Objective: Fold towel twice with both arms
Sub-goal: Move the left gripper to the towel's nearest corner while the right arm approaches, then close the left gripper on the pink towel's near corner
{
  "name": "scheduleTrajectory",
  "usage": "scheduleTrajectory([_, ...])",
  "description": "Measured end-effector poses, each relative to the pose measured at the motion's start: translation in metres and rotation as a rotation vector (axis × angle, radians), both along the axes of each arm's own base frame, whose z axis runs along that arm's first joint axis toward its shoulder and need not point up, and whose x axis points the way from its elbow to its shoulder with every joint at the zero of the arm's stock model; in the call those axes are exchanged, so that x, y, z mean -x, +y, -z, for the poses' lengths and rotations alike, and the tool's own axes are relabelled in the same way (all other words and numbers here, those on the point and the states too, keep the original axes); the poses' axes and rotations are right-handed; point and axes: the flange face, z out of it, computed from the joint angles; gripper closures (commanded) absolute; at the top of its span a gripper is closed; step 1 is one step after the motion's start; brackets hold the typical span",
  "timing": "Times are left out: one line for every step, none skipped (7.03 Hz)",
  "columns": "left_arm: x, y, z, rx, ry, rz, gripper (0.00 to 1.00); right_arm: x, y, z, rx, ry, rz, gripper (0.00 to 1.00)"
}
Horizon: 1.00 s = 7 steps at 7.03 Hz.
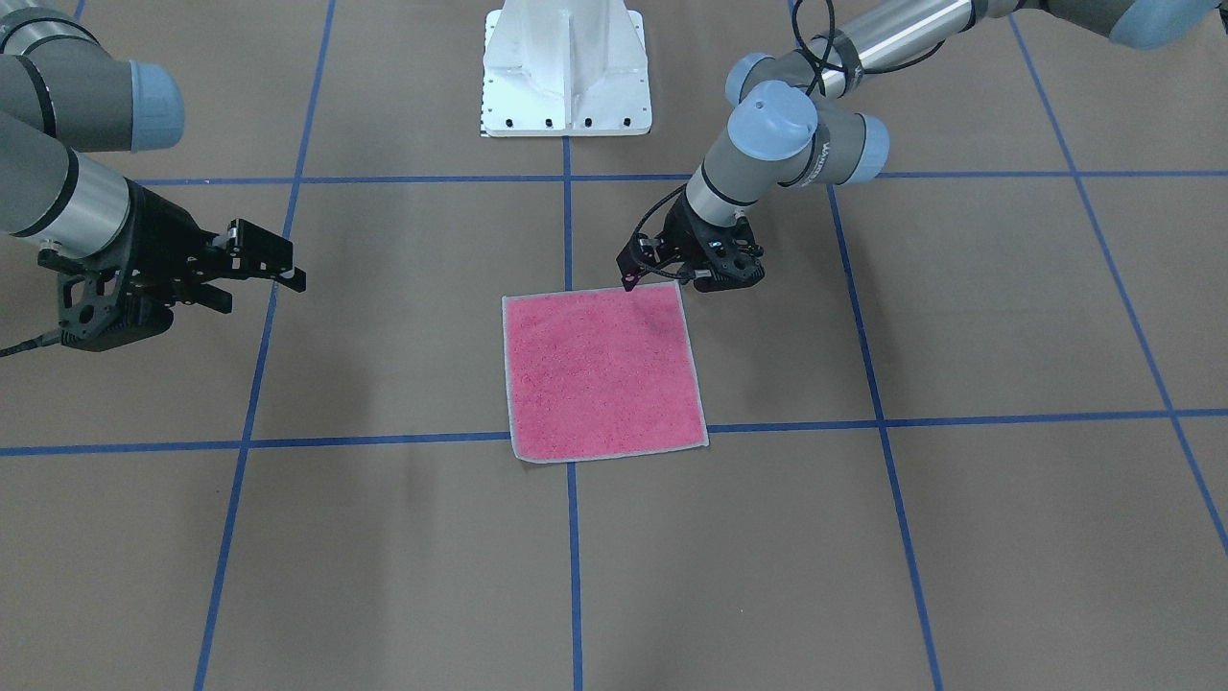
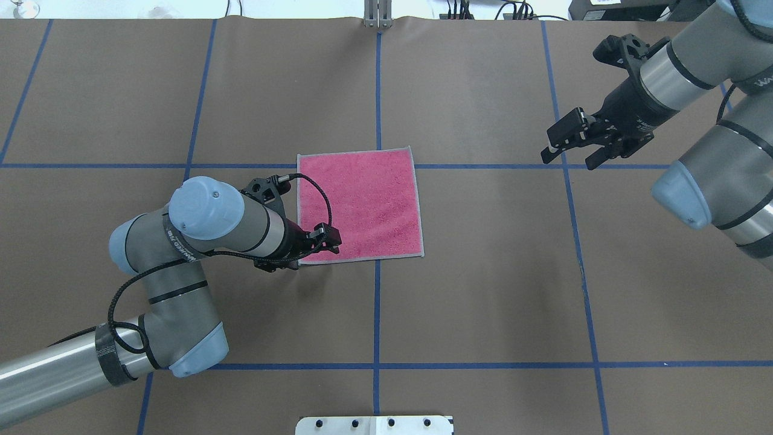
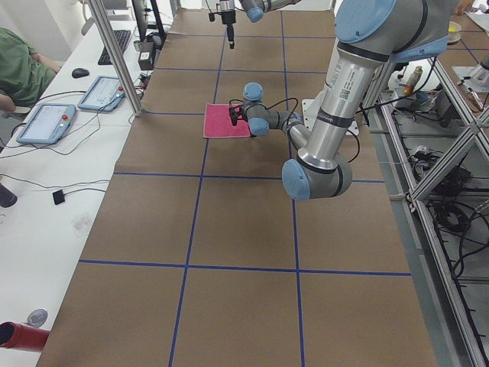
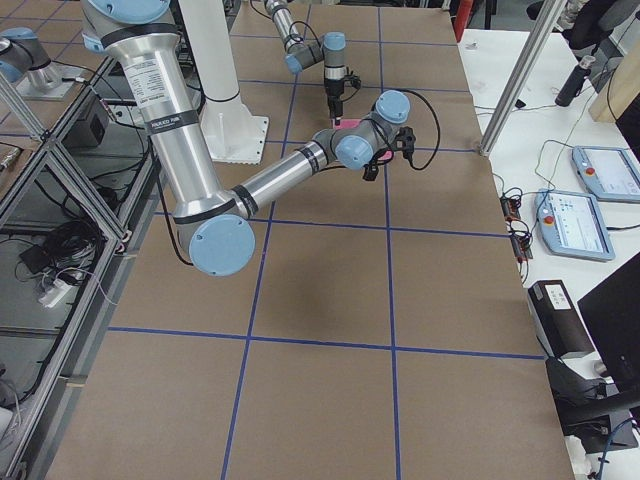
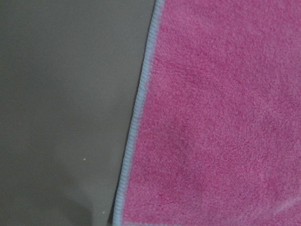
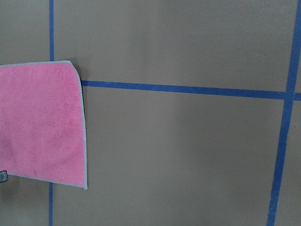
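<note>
The brown surface (image 2: 483, 302), marked with blue tape lines, ran past every edge but the far one of the overhead view, so its full extent could not be made out. The left arm (image 2: 181, 272) came in from the near left corner and bent over the middle. The right arm (image 2: 712, 157) was cut off at the right edge.

The towel (image 2: 359, 205) lay flat and pink face up at the middle of the surface, well clear of all edges, its far edge along a tape line. Its other face was hidden. The right wrist view cut the towel off at that view's left side, and the left wrist view showed only pink pile, a strip of pale border and bare surface.

The left tool (image 2: 300, 251) covered the towel's near left corner. Its fingers looked spread, one over the pink and one off it, though contact could not be told. The right tool (image 2: 574, 145) hung wide open toward the far right, well apart from the towel.
</note>
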Motion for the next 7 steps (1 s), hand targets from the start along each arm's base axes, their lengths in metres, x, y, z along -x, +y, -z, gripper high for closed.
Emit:
scheduleTrajectory([-0.0007,-0.0004,-0.0015,0.000,-0.002,-0.001,0.09,-0.0001,0.0001,0.0000,0.000,0.000,0.000,0.00])
scheduleTrajectory([-0.0013,-0.0009,-0.0033,0.001,-0.006,-0.001,0.09,0.0000,0.0000,0.0005,-0.001,-0.001,0.000,0.00])
scheduleTrajectory([-0.0017,-0.0014,-0.0051,0.003,-0.009,-0.001,0.09,0.0000,0.0000,0.0008,-0.001,-0.001,0.000,0.00])
scheduleTrajectory([-0.0021,-0.0017,-0.0065,0.004,-0.011,-0.001,0.10,0.0001,-0.0001,0.0010,-0.001,-0.001,0.000,0.00])
scheduleTrajectory([-0.0022,-0.0020,-0.0072,0.005,-0.012,-0.001,0.20,0.0001,-0.0001,0.0010,0.000,-0.001,-0.001,0.00])
scheduleTrajectory([-0.0023,-0.0024,-0.0076,0.006,-0.013,0.000,0.36,0.0001,-0.0001,0.0010,0.000,-0.001,-0.001,0.00])
scheduleTrajectory([-0.0022,-0.0027,-0.0075,0.006,-0.013,0.001,0.50,0.0001,-0.0001,0.0010,0.000,-0.001,-0.001,0.00])
